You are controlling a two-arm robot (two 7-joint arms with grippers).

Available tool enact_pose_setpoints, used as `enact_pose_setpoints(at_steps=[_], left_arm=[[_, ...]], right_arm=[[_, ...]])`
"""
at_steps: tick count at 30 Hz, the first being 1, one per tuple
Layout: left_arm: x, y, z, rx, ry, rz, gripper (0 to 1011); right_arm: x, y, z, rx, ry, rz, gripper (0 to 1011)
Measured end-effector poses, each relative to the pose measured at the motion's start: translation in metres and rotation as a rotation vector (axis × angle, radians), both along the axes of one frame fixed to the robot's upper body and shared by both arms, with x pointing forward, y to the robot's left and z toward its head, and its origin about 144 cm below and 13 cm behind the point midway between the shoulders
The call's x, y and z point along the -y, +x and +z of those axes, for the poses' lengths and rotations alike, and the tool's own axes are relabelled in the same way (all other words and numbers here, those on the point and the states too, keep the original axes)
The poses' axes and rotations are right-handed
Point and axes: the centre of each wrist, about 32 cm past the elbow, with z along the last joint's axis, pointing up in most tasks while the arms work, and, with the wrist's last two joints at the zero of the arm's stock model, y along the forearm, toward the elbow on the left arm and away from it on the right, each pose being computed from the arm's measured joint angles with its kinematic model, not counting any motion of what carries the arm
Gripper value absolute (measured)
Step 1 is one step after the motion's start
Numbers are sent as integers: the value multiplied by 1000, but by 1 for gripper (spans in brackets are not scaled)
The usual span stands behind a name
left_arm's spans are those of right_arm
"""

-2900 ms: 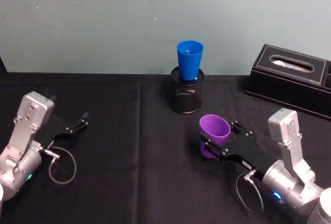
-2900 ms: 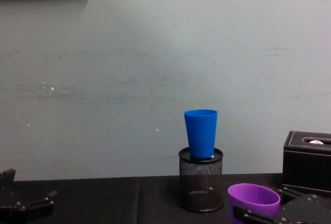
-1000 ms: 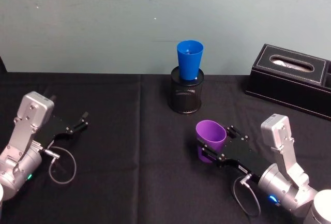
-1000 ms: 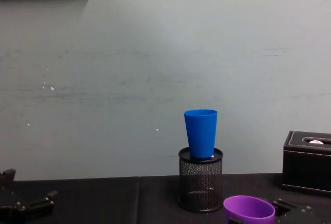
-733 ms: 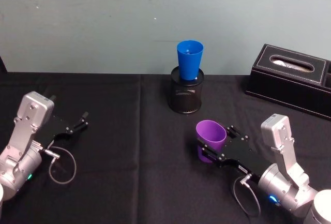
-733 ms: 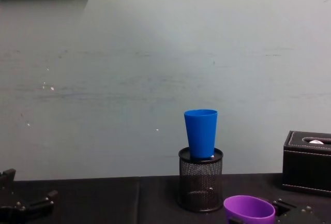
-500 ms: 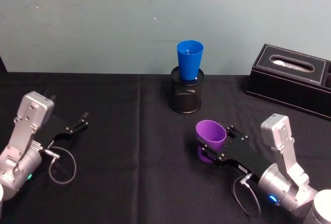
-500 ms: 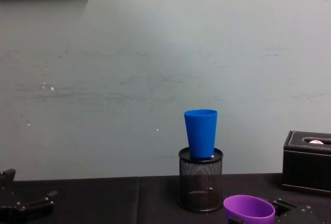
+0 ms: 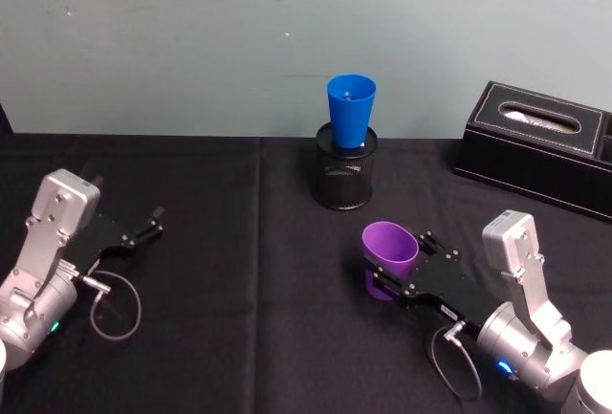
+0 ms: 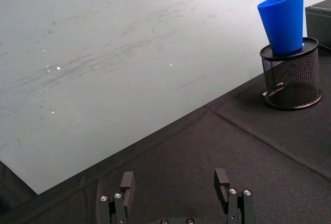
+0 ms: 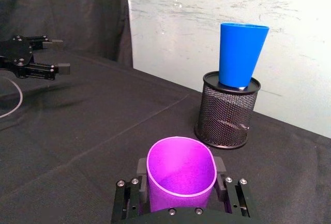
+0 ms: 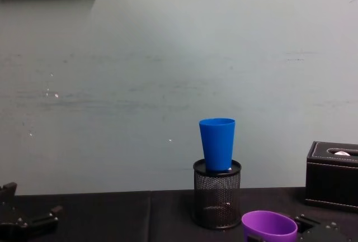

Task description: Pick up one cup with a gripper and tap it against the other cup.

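One purple cup (image 9: 390, 245) sits clamped in my right gripper (image 9: 400, 259); next I must let go of it, left gripper (image 9: 153, 222) parked open.

- purple cup (image 9: 390, 245): smooth, tapered, wide rim; roughly upright, clamped between the jaws of the right gripper (image 9: 395, 261), near right.
- blue cup (image 9: 350, 110): taller, narrower; upright, base seated on upturned mesh holder (image 9: 342, 181), far centre, apart from purple cup.

You had one cup (image 9: 390, 247) near you, right of the middle of the bench (image 9: 239, 337). Behind it, the other cup (image 9: 350, 108) stood on the upturned pen holder (image 9: 344, 183), with the tissue box (image 9: 535, 146) far right.
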Motion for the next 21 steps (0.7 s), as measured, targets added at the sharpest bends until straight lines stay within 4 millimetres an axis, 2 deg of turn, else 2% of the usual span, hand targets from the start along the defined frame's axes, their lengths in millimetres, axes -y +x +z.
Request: enact_pose_setpoints(at_steps=[21], left_arm=[[0, 0, 0, 0, 0, 0, 1011]], right_arm=[[0, 0, 0, 0, 0, 0, 738]])
